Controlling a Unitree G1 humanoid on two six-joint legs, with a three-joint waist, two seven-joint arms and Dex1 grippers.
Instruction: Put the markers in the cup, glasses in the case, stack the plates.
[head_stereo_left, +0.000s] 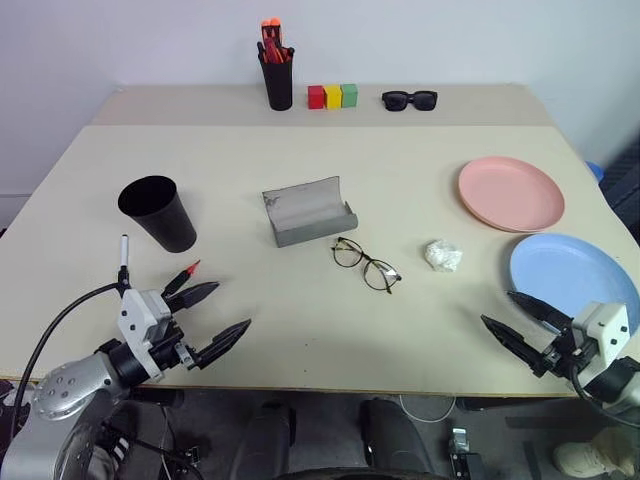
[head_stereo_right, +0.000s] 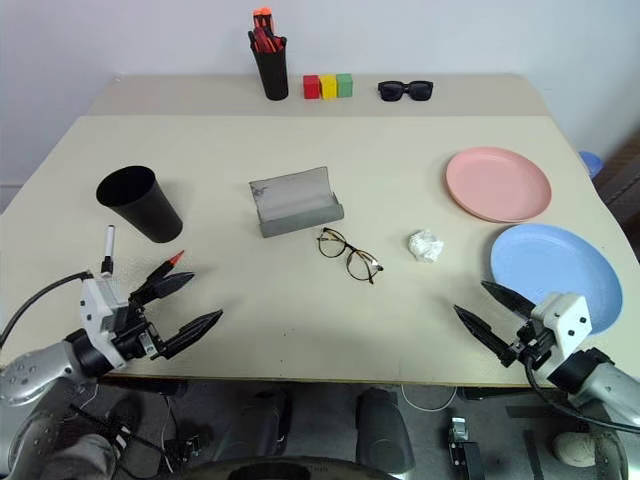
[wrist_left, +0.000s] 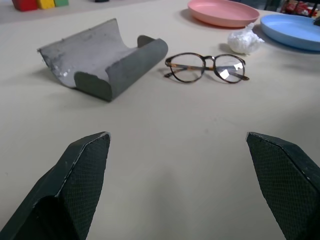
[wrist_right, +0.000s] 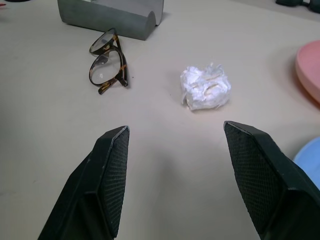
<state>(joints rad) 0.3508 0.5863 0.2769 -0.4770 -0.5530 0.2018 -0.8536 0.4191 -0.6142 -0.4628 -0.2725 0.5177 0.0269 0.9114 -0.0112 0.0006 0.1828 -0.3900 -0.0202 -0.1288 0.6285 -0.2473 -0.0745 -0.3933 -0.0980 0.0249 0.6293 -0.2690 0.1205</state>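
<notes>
Both claws, left claw (head_stereo_left: 213, 318) and right claw (head_stereo_left: 517, 320), are hovering released at the worktop's (head_stereo_left: 300, 320) near edge; nothing looks started. Markers (head_stereo_left: 185, 274) are lying near-left beside the cup (head_stereo_left: 158, 211), so the left claw probably needs to descend onto one first.

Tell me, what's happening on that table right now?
Left gripper and right gripper open, empty. Glasses beside open case; plates unstacked; markers outside cup. Crumpled paper near glasses.
</notes>
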